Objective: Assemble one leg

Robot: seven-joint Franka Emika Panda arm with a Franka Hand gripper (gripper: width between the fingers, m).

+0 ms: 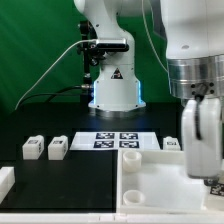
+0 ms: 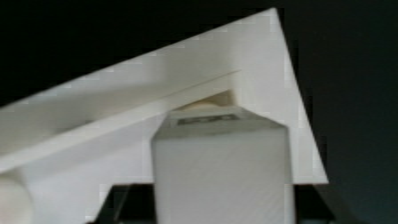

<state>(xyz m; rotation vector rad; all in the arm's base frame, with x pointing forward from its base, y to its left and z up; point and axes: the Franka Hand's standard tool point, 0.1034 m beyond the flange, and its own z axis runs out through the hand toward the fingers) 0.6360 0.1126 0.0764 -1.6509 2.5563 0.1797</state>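
Observation:
In the wrist view my gripper (image 2: pixel 217 205) is shut on a white blocky leg (image 2: pixel 217 160). The leg fills the gap between the two dark fingers (image 2: pixel 128 205), and a tag shows at its far end. Beyond it lies the large white panel (image 2: pixel 107 120), with one corner pointing away. In the exterior view the gripper (image 1: pixel 203 165) hangs over the right part of the panel (image 1: pixel 150 185); the held leg is hard to make out there. Two more legs (image 1: pixel 33 147) (image 1: pixel 57 148) stand at the exterior view's left. A third leg (image 1: pixel 172 145) stands behind the panel.
The marker board (image 1: pixel 118 141) lies in the middle of the black table, in front of the robot base (image 1: pixel 112 85). A white part (image 1: pixel 5 180) shows at the left edge. A green backdrop stands behind.

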